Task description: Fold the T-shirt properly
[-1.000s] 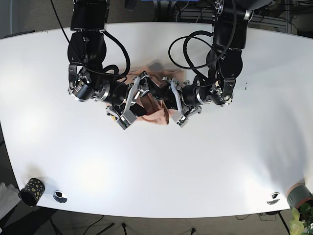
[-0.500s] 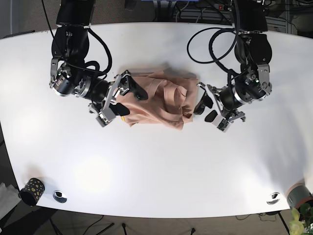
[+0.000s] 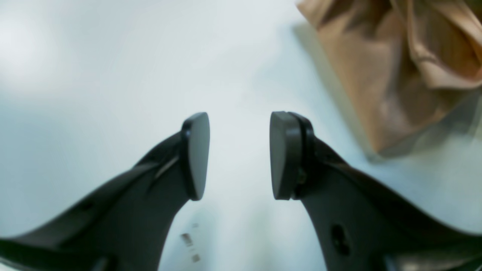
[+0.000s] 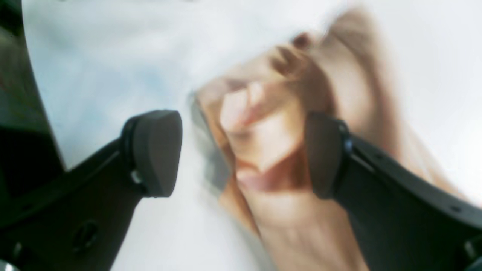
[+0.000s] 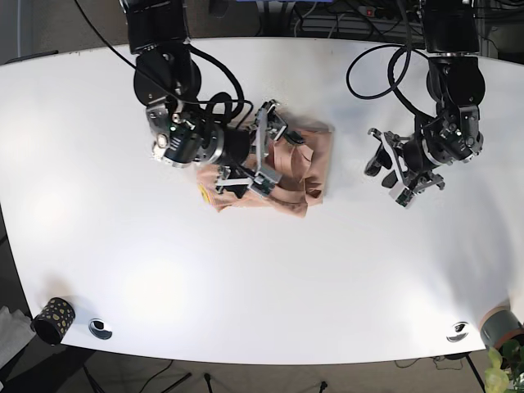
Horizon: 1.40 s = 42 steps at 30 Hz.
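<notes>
The tan T-shirt (image 5: 301,168) lies bunched and partly folded on the white table (image 5: 262,278). My right gripper (image 5: 264,151) hovers over the shirt's left half, open. In the right wrist view, which is blurred, the T-shirt (image 4: 271,128) shows below and between the two dark pads (image 4: 155,158) of the right gripper (image 4: 241,158); whether they touch the cloth I cannot tell. My left gripper (image 5: 389,176) is partly open over bare table, well to the right of the shirt. In the left wrist view the left gripper (image 3: 240,156) holds nothing, and a corner of the T-shirt (image 3: 395,67) lies at the upper right.
A black speckled cup (image 5: 53,319) and a small round disc (image 5: 100,328) sit at the table's front left corner. Another disc (image 5: 458,331) and a potted plant (image 5: 501,340) are at the front right. A small yellow tag (image 5: 202,192) shows by the shirt's left edge.
The left gripper has pulled away to the right, off the shirt. The right arm has moved only a little and still sits over the shirt's left half.
</notes>
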Each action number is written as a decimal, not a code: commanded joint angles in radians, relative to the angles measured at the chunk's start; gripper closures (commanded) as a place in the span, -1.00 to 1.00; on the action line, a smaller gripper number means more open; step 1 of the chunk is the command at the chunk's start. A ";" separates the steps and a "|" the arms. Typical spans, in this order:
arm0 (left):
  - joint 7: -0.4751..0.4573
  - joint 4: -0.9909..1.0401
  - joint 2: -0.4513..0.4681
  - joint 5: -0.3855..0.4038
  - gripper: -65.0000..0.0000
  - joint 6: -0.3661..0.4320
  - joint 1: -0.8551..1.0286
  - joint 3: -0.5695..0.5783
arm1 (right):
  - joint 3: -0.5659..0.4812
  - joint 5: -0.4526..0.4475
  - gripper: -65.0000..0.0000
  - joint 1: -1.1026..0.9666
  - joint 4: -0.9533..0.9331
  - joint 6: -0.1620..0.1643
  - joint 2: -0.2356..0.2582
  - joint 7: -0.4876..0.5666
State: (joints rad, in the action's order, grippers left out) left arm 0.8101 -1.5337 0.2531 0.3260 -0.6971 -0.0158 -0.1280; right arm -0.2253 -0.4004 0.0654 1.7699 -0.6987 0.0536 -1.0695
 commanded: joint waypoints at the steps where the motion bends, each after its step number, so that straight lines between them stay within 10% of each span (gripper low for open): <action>1: -0.030 0.038 0.010 0.012 0.27 -0.001 -0.037 0.041 | -0.009 0.062 -0.46 0.030 -0.040 0.001 -0.031 0.025; 9: -0.142 0.141 -0.018 0.012 0.27 -0.001 -0.059 0.202 | -0.006 0.140 -0.41 0.034 -0.175 0.001 -0.050 0.176; 23: -0.150 0.154 -0.054 0.012 0.27 -0.001 -0.060 0.219 | -0.004 0.134 0.93 0.026 -0.195 0.001 -0.048 0.257; 42: -0.153 0.221 -0.054 0.012 0.27 -0.001 -0.065 0.219 | -0.015 0.130 0.98 0.001 0.069 0.001 -0.093 0.145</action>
State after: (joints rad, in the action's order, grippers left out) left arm 0.6365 -1.3228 0.1940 0.3534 -0.6971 -0.0700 0.0925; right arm -0.2329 -0.2554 0.0521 1.8286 -0.6918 -0.0170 -0.9459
